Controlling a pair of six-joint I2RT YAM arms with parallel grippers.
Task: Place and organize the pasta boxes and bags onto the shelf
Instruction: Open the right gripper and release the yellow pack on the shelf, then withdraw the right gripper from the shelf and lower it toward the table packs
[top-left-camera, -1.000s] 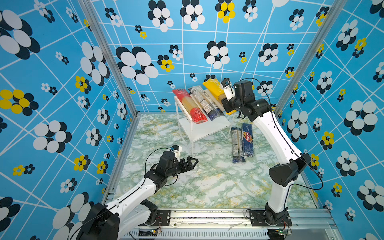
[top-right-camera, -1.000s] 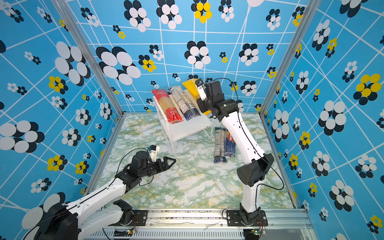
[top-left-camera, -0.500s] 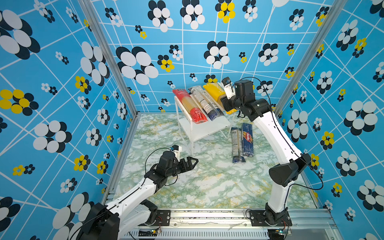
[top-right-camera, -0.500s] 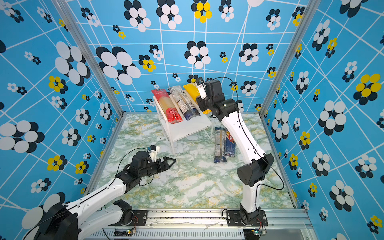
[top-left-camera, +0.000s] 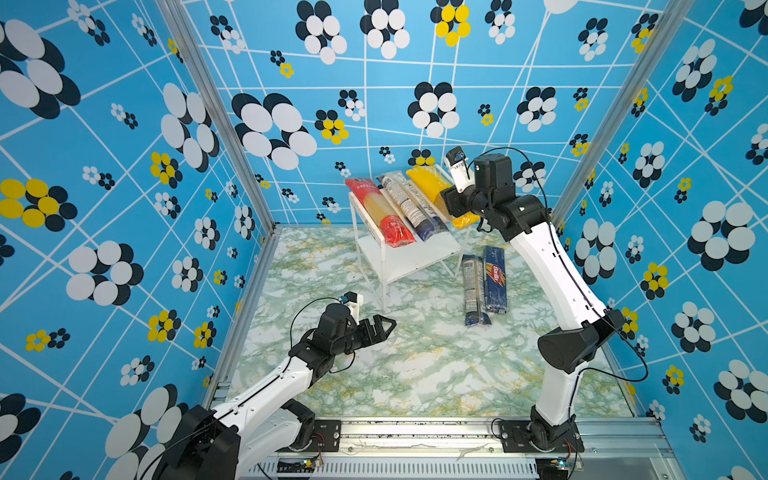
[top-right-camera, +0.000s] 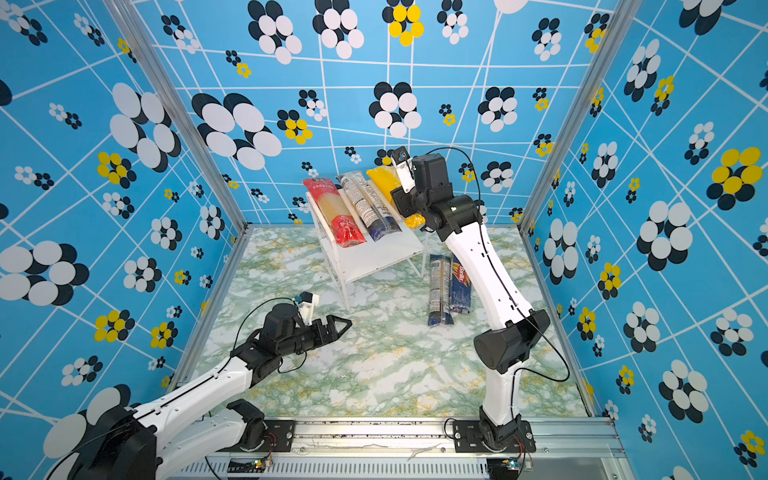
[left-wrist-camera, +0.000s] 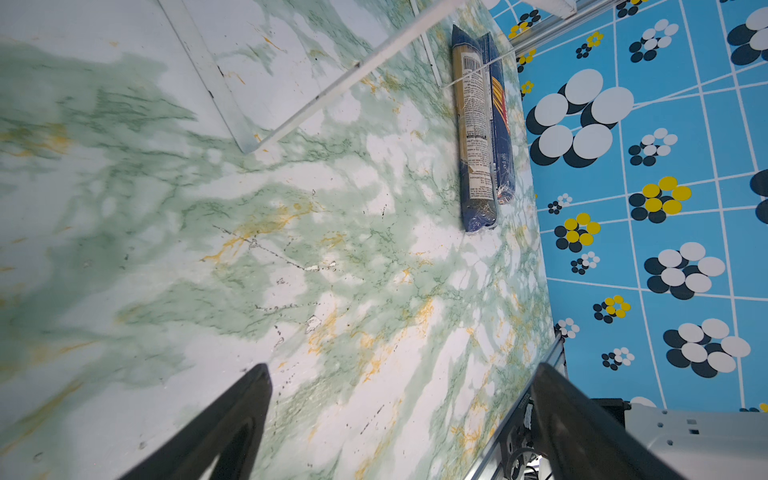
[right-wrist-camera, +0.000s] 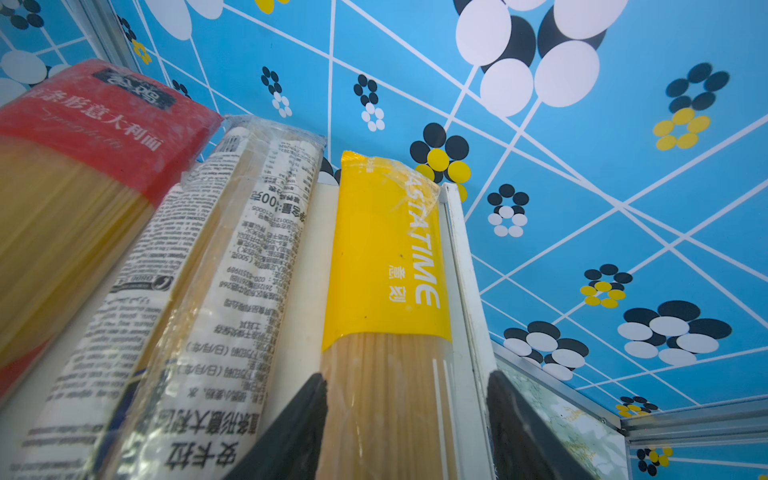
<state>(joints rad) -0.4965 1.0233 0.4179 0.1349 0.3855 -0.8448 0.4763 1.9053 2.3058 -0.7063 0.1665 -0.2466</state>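
The shelf (top-left-camera: 415, 257) stands at the back of the marble floor. On its top board lie a red-ended pack (top-left-camera: 380, 212), a see-through pack with navy ends (top-left-camera: 409, 208) and a yellow pack (top-left-camera: 428, 183), side by side. My right gripper (right-wrist-camera: 406, 376) is open and straddles the yellow pack (right-wrist-camera: 386, 257); one finger is near its edge, the other stands clear. To the right of the shelf, a second see-through pack (top-left-camera: 471, 286) and the navy Barilla box (top-left-camera: 494, 282) lie on the floor. My left gripper (top-left-camera: 384, 326) hovers open and empty over the floor in front of the shelf.
The yellow pack lies close to the top board's right edge (right-wrist-camera: 457, 257). The shelf's white front leg (left-wrist-camera: 332, 87) stands just beyond my left gripper. Patterned blue walls close in on three sides, with a metal rail (top-left-camera: 415, 428) at the front.
The yellow pack has come down to lie flat on the top board beside the other two. My right gripper's jaws have widened around it. The left arm has not moved.
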